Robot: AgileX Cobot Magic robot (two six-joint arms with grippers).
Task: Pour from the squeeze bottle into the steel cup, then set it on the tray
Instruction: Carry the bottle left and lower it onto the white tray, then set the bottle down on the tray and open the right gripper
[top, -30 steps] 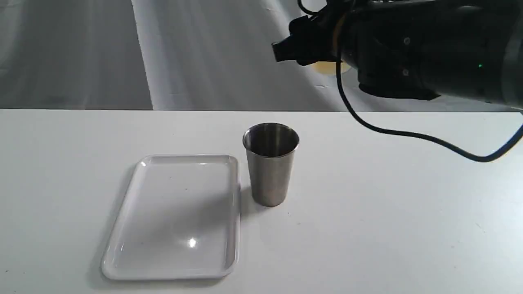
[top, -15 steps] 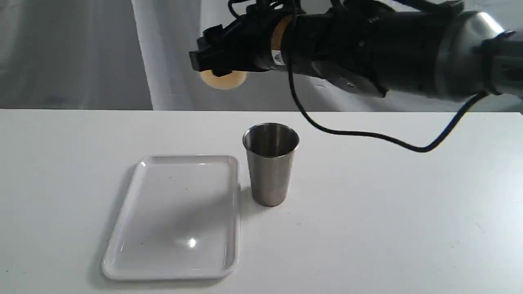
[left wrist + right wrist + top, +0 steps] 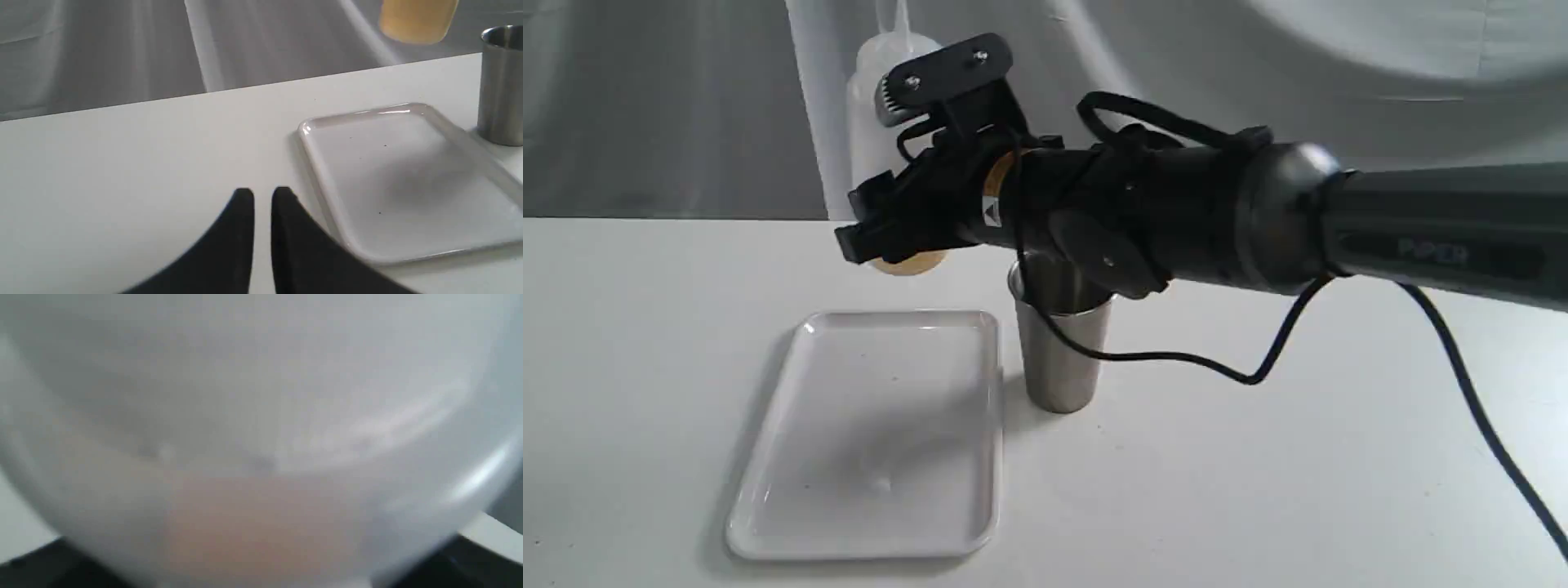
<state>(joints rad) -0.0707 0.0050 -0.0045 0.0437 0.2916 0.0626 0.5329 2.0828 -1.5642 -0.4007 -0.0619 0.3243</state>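
Note:
My right gripper (image 3: 876,227) is shut on the squeeze bottle (image 3: 863,135), which stands upright in the air. Its cone nozzle points up and amber liquid sits at its base. The bottle hangs above the table just beyond the tray's far edge, left of the steel cup (image 3: 1058,367). The arm crosses in front of the cup's rim. The white tray (image 3: 866,425) lies bare beside the cup. In the right wrist view the bottle (image 3: 261,416) fills the picture. The left wrist view shows my left gripper (image 3: 262,197) shut and holding nothing, well above the table beside the tray (image 3: 408,171), with the cup (image 3: 500,85) and the bottle base (image 3: 416,20) beyond.
A black cable (image 3: 1176,359) sags from the right arm in front of the cup. A grey-white curtain (image 3: 670,106) hangs behind the white table (image 3: 1298,474).
The right arm has swung left and down with the bottle, from the upper right to in front of the cup. The cup and tray have not moved.

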